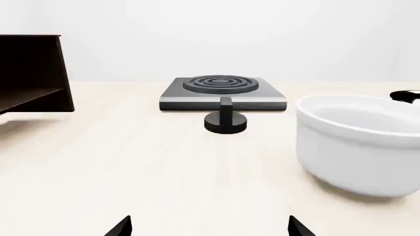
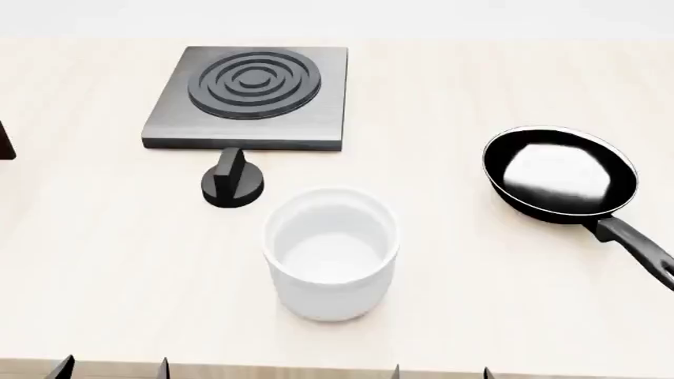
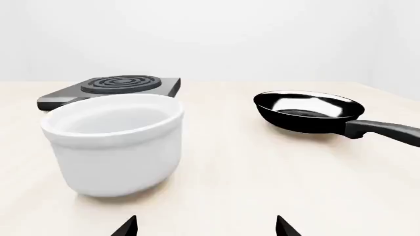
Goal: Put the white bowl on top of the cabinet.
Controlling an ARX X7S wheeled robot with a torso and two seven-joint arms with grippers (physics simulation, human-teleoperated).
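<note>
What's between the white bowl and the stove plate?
In the head view, a black knob stands between the white bowl and the stove plate, close to the plate's front edge.

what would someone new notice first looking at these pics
The white bowl stands out, upright and empty in the middle of the pale table. Behind it sits a grey stove plate with a black knob in front of it, and a glossy black frying pan lies off to the right.

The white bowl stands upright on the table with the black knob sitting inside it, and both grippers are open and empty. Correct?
Not quite. The white bowl is empty; the head view shows the black knob on the table beside it, before the stove plate. The rest holds.
</note>
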